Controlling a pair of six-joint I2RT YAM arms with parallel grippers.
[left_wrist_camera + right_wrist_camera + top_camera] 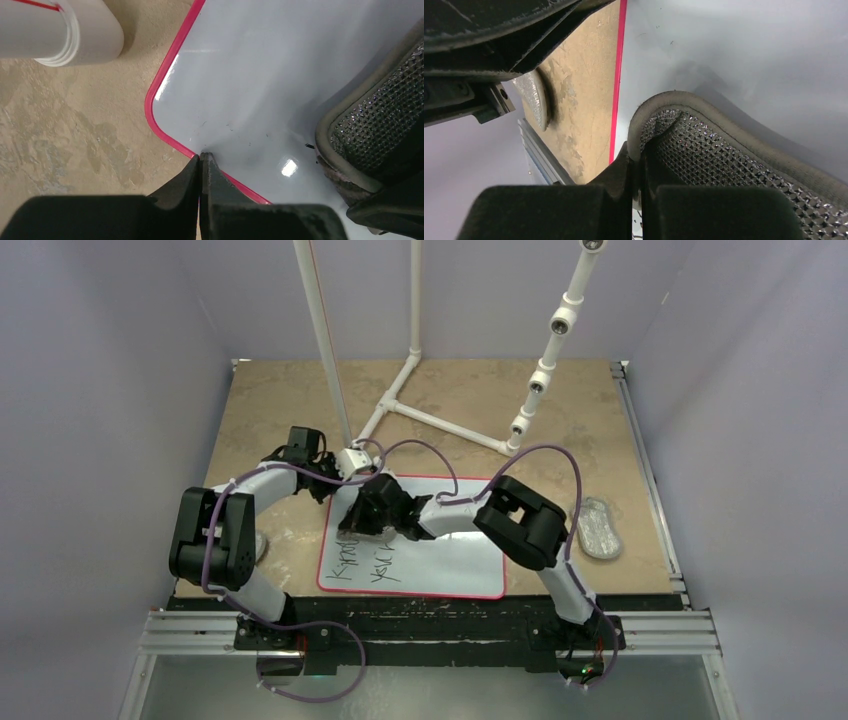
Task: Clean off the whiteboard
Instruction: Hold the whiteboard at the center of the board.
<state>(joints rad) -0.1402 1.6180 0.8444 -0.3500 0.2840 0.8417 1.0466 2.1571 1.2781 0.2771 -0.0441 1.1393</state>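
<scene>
Whiteboard, flat glossy white rectangle with thin red border and rounded corners (450,560), lies on mottled tan tabletop (280,400) just ahead of both arm bases. Long axis runs 9 to 3 o'clock in the top view. Black handwriting (368,570) sits in the board's 7 o'clock corner. The rest of the face looks clean bar faint specks.

Right gripper (636,150): fingers together, clamped on the rim of a dark glittery mesh pad with beige edging (734,165). Pad rests on the board just inside the 9 o'clock border. Elbow hangs over the board's 3 o'clock half, forearm reaching toward 9 o'clock.

Left gripper (201,159): jaws closed on nothing, tips touching the red border just beside the 10 o'clock corner, apparently pinning it. Arm arcs out at 9 o'clock, then bends in toward the corner.

Handwriting lies at 6 o'clock from the held pad, just beside it. The right arm is nearer and has the tool. Likely next stroke pulls toward the bases, and the pin should check sliding.

Spare grey-silver wrinkly pad (600,528) lies off the board at 3 o'clock.
</scene>
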